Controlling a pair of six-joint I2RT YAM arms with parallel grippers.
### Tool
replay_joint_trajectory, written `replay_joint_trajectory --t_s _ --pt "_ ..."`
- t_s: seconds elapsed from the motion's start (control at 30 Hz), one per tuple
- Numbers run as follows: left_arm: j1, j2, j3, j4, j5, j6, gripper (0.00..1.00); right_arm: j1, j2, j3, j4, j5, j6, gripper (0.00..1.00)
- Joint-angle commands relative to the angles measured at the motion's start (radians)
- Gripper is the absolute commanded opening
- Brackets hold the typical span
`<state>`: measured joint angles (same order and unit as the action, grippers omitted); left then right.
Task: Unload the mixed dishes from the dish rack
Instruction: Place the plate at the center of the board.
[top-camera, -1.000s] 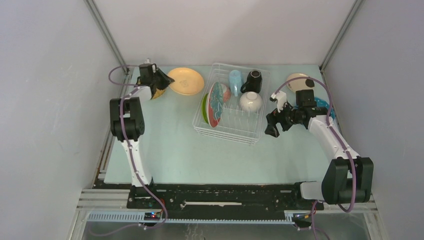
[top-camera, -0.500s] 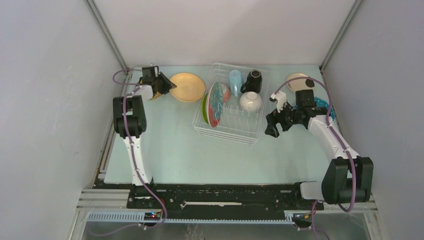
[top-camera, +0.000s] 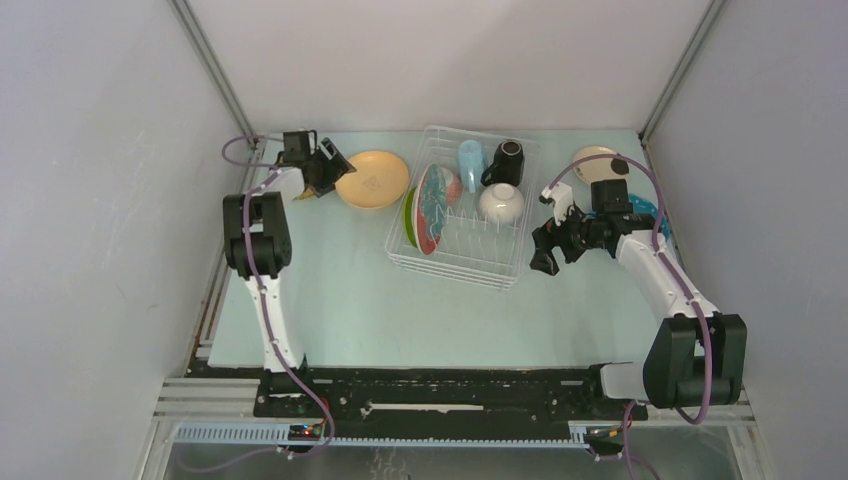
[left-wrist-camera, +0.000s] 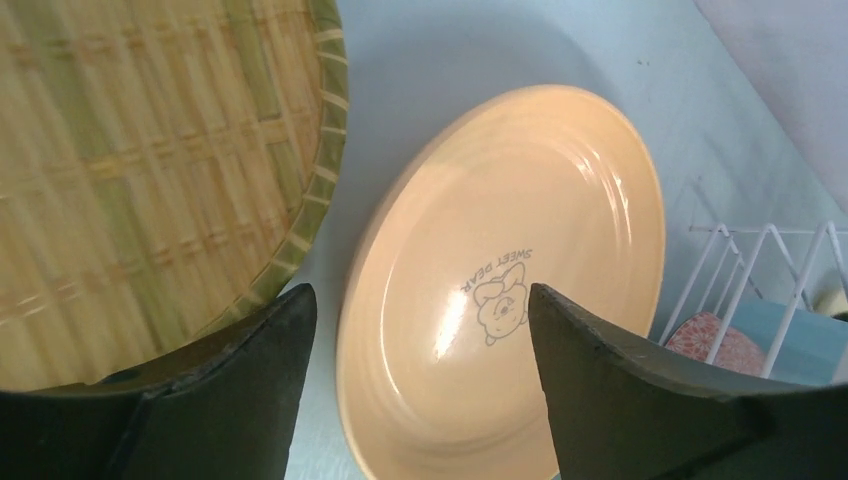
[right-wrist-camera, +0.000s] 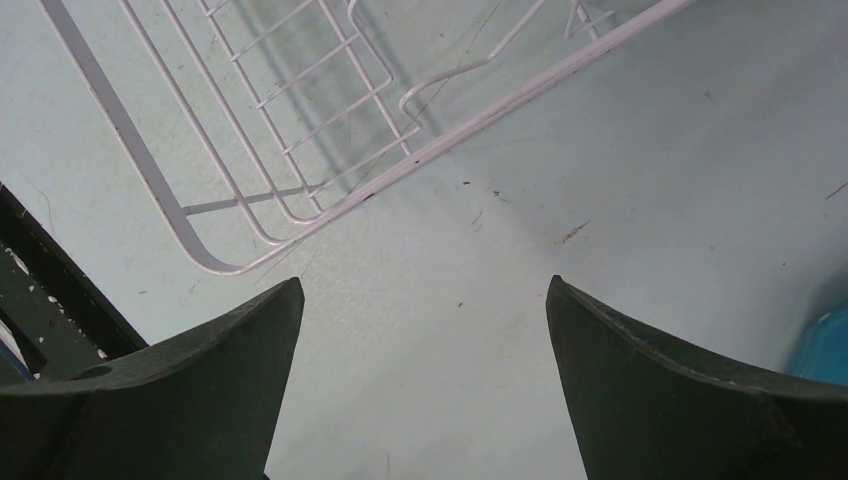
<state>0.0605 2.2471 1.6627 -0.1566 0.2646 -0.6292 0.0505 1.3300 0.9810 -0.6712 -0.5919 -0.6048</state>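
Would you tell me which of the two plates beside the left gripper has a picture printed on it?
The orange plate: a small bear with SWEET BEAR lettering at its centre. The yellow woven-pattern plate shows only weave.

The white wire dish rack (top-camera: 455, 268) holds a lime green plate (top-camera: 409, 217) and a red-and-teal plate (top-camera: 432, 200) on edge at its left, with a light-blue cup (top-camera: 470, 160), black mug (top-camera: 505, 160) and white bowl (top-camera: 500, 203) farther back. An orange plate (top-camera: 372, 179) lies flat just left of it, beside a yellow woven-pattern plate (left-wrist-camera: 150, 170).
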Motion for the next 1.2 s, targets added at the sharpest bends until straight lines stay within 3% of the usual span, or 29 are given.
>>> replay_joint_trajectory --t_s 0.0,0.17,0.3,0.5,0.73,0.83,1.17 --pt "0.002 -0.134 -0.007 -0.057 -0.099 0.061 0.85 0.002 -0.025 0.038 -0.006 -0.01 -0.015 1.0" --pt "0.004 -0.242 -0.105 -0.047 -0.202 0.096 0.88 -0.001 -0.039 0.038 -0.007 -0.018 -0.014 1.0" --pt "0.004 -0.389 -0.268 0.059 -0.251 0.11 0.89 -0.001 -0.048 0.038 -0.006 -0.025 -0.012 1.0" --pt "0.004 -0.668 -0.581 0.284 -0.262 0.055 0.95 0.003 -0.082 0.039 -0.017 -0.041 -0.005 1.0" --pt "0.003 -0.941 -0.868 0.427 -0.301 -0.034 1.0 0.002 -0.125 0.039 -0.028 -0.064 0.002 1.0" --pt "0.005 -1.022 -0.94 0.414 -0.313 -0.087 1.0 0.001 -0.134 0.039 -0.031 -0.079 0.005 1.0" --pt "0.016 -1.209 -1.034 0.431 0.069 -0.105 1.0 0.012 -0.194 0.039 -0.047 -0.112 0.011 1.0"
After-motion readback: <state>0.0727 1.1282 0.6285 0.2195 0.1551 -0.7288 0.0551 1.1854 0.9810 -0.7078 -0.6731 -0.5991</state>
